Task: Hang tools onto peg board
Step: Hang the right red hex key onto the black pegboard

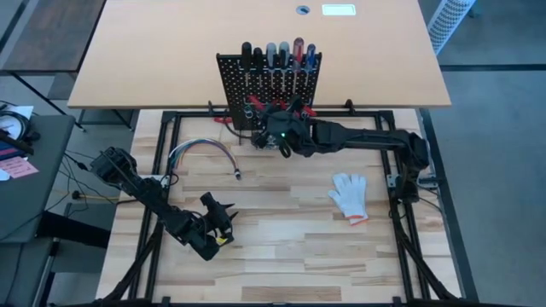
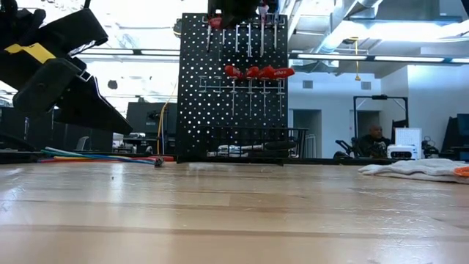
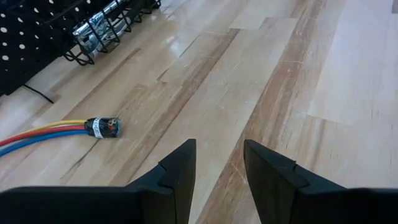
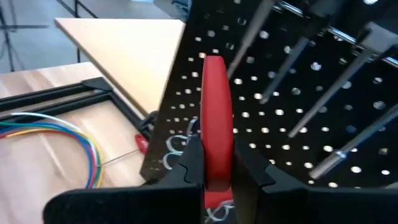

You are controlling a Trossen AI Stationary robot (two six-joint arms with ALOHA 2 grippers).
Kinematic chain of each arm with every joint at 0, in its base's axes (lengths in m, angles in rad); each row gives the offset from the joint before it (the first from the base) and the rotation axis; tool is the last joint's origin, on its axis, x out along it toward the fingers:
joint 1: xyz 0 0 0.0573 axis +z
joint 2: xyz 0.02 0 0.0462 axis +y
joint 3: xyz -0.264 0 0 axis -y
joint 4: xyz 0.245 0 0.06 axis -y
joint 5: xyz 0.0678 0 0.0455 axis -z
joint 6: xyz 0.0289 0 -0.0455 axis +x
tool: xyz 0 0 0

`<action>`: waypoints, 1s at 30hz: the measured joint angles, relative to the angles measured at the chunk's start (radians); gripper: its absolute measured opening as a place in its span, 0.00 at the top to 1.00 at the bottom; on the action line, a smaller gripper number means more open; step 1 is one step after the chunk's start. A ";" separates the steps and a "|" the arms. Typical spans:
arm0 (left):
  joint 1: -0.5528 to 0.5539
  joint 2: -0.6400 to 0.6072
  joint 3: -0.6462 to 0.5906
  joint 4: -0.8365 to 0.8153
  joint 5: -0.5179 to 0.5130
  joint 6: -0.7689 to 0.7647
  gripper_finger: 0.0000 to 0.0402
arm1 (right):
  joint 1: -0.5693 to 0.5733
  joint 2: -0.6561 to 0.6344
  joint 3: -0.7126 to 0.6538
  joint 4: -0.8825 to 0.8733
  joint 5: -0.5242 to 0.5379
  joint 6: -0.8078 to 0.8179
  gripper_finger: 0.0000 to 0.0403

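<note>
1. While the peg board (image 1: 271, 89) stands upright at the bench's (image 1: 281, 256) far edge, screwdrivers (image 1: 277, 55) hang along its top row.
2. Right gripper (image 4: 217, 163), just in front of the board, has its jaws clamped on a red-handled tool (image 4: 216, 112).
3. Left gripper (image 3: 217, 163) hovers near the bench's front-left corner, jaws apart, holding nothing, beside the coloured cables (image 3: 46, 132).

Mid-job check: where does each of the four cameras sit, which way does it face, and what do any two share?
High: overhead, straight down on the table; both arms, peg board, white glove.
Low: table height, facing the peg board; left arm at upper left.
Left wrist: over bare wood, open left gripper, cable end.
Right wrist: at the board, right gripper shut on a red handle.
Shared: the coloured cables show in both wrist views.
</note>
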 joint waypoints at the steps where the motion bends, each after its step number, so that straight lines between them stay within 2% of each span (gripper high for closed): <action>1: 0.000 0.000 0.000 0.000 0.000 0.000 0.68 | -0.005 0.000 -0.001 0.001 0.000 0.000 0.91; 6: 0.000 0.000 0.000 0.001 0.000 0.000 0.68 | -0.035 0.000 -0.021 -0.007 -0.005 0.018 0.91; 10: 0.000 0.000 0.000 0.002 0.000 0.000 0.68 | -0.056 0.000 -0.022 -0.003 -0.091 0.027 0.91; 17: 0.000 0.000 0.000 0.002 0.000 0.000 0.68 | -0.075 0.000 -0.022 -0.004 -0.110 0.032 0.91; 21: 0.000 0.000 0.000 0.002 0.000 0.000 0.68 | -0.099 0.000 -0.022 -0.025 -0.179 0.060 0.91; 26: 0.000 0.000 0.000 0.003 0.000 0.000 0.68 | -0.121 0.000 -0.022 -0.038 -0.198 0.064 0.91; 30: 0.000 0.000 0.000 0.003 0.000 0.000 0.68 | -0.139 0.000 -0.022 -0.066 -0.271 0.064 0.91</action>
